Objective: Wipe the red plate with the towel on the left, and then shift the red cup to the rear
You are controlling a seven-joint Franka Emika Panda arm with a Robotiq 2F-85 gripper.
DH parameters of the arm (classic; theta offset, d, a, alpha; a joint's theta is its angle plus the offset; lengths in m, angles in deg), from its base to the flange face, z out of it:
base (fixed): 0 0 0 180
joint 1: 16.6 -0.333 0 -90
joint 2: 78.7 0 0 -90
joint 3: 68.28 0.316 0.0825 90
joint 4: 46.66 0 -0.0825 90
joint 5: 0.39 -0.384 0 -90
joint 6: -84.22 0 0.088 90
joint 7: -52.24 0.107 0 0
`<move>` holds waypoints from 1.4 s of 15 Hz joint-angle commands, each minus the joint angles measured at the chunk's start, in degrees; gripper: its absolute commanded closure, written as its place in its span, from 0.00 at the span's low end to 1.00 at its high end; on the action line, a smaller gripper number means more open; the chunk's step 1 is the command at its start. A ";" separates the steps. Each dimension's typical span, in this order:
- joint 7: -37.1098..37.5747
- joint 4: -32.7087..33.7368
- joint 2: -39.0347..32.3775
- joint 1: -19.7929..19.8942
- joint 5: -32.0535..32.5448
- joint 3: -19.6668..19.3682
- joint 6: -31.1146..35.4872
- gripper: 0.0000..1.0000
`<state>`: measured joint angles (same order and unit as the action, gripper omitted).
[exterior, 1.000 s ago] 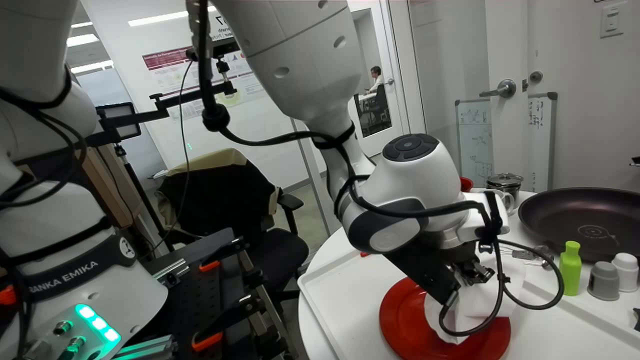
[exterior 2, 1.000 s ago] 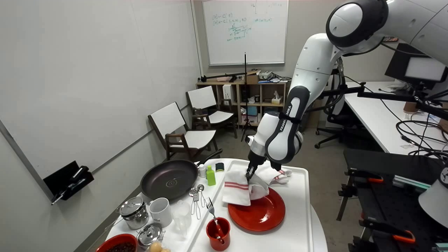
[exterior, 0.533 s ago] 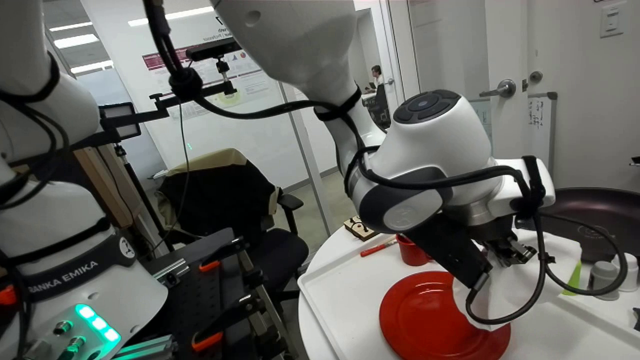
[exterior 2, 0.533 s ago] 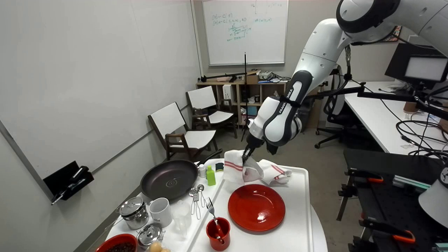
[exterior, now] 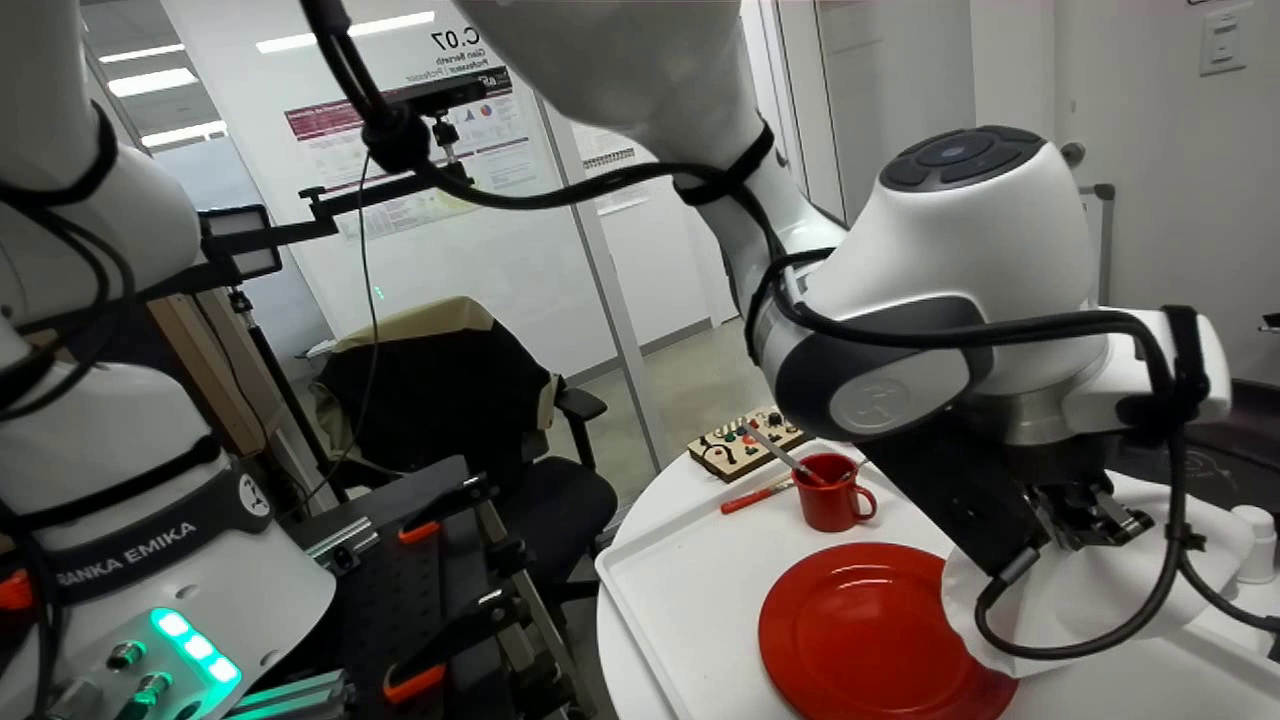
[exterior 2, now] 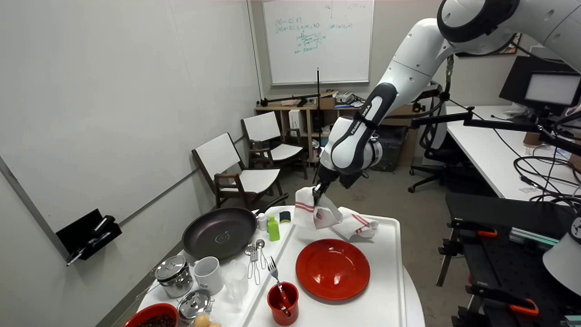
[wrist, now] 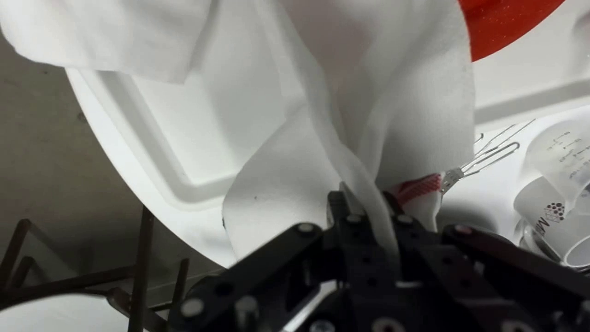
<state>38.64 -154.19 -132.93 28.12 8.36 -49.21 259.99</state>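
My gripper (exterior 2: 317, 193) is shut on a white towel with red stripes (exterior 2: 327, 215), which hangs above the tray's far end. In the wrist view a fold of the towel (wrist: 295, 184) runs between the fingers (wrist: 364, 207). The red plate (exterior 2: 332, 270) lies flat and bare on the tray; in an exterior view the towel (exterior: 1070, 610) overlaps its edge (exterior: 870, 630). The red cup (exterior 2: 283, 313) stands upright beside the plate with a fork and a red-handled utensil in it; it also shows in an exterior view (exterior: 832, 505). In the wrist view the cup is out of view.
A second striped towel (exterior 2: 356, 225) lies on the white tray (exterior 2: 390, 272). Beside the tray stand a green bottle (exterior 2: 273, 228), a dark pan (exterior 2: 220, 234), whisk-like utensils (exterior 2: 254, 261), a white mug (exterior 2: 209, 274) and a steel pot (exterior 2: 174, 277). A wooden board (exterior: 740, 450) lies behind the cup.
My gripper has lifted the towel off the red plate and carried it away toward the tray's far end. The plate and cup have stayed in place; both are now fully uncovered in an exterior view.
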 commanded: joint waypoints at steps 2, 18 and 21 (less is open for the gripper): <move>0.69 8.22 -2.24 -2.56 -7.00 -2.31 -9.99 0.99; 10.02 31.26 -13.97 -16.79 -18.32 -17.87 -31.03 0.99; 11.05 33.50 -15.22 -17.30 -18.81 -18.76 -32.34 0.68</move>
<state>48.40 -125.42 -145.79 12.34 -8.41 -66.23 230.58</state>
